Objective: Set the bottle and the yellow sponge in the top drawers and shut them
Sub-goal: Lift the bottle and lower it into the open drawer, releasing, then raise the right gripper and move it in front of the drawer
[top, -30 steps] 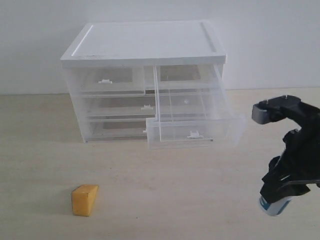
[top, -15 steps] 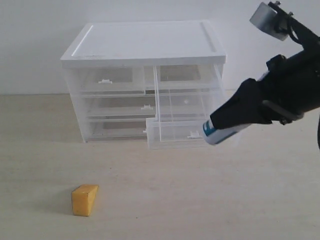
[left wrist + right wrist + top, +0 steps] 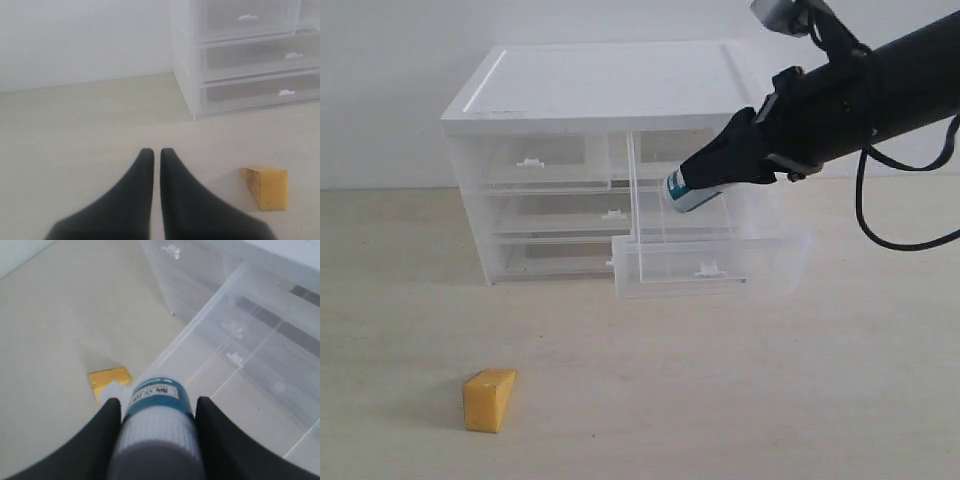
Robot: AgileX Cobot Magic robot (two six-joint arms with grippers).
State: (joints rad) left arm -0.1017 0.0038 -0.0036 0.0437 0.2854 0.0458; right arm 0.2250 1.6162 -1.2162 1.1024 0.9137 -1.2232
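Note:
My right gripper (image 3: 712, 170) is shut on the bottle (image 3: 682, 193), a small white bottle with a teal label. It holds the bottle tilted in the air over the right top drawer (image 3: 710, 266), which is pulled far out. In the right wrist view the bottle (image 3: 159, 407) fills the space between the black fingers (image 3: 111, 412), with the open drawer (image 3: 235, 335) beyond it. The left top drawer (image 3: 535, 160) is shut. The yellow sponge (image 3: 490, 400) lies on the table at the front left. My left gripper (image 3: 152, 152) hovers shut and empty, to one side of the sponge (image 3: 267, 186).
The white-topped clear cabinet (image 3: 610, 85) stands against the back wall, with two shut full-width drawers (image 3: 555, 215) below the top ones. The pale table (image 3: 720, 390) spreads in front. A black cable (image 3: 905, 240) hangs from the right arm.
The right arm has lifted the bottle from low at the table's front right, up and leftwards to above the open drawer. The sponge and the drawers have not moved.

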